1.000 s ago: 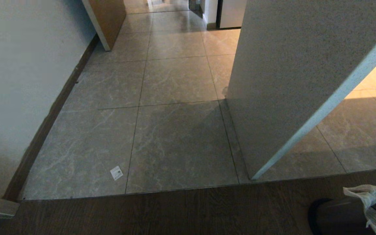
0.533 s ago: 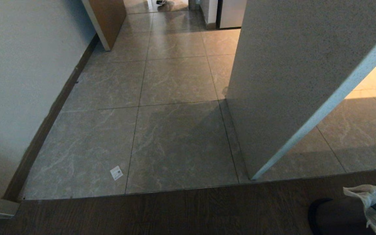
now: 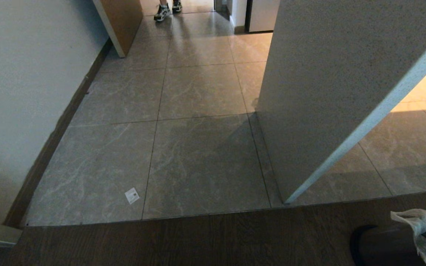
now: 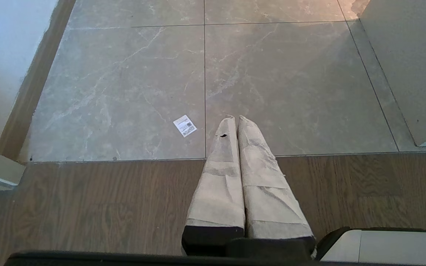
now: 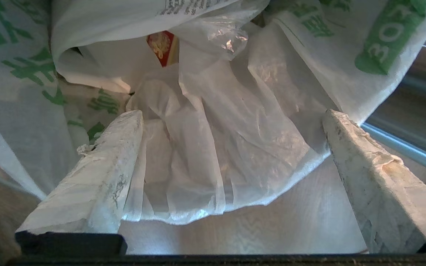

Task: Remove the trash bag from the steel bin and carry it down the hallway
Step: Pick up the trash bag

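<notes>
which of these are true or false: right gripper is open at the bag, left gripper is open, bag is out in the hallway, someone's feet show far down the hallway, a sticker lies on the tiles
1. The right gripper is open at the bag. True: its fingers stand wide apart with the bag's plastic between them, not clamped.
2. The left gripper is open. False: its fingers are pressed together, holding nothing.
3. The bag is out in the hallway. False: it sits at the bin on the wood floor.
4. Feet show far down the hallway. True: a person's sneakers.
5. A sticker lies on the tiles. True.
</notes>
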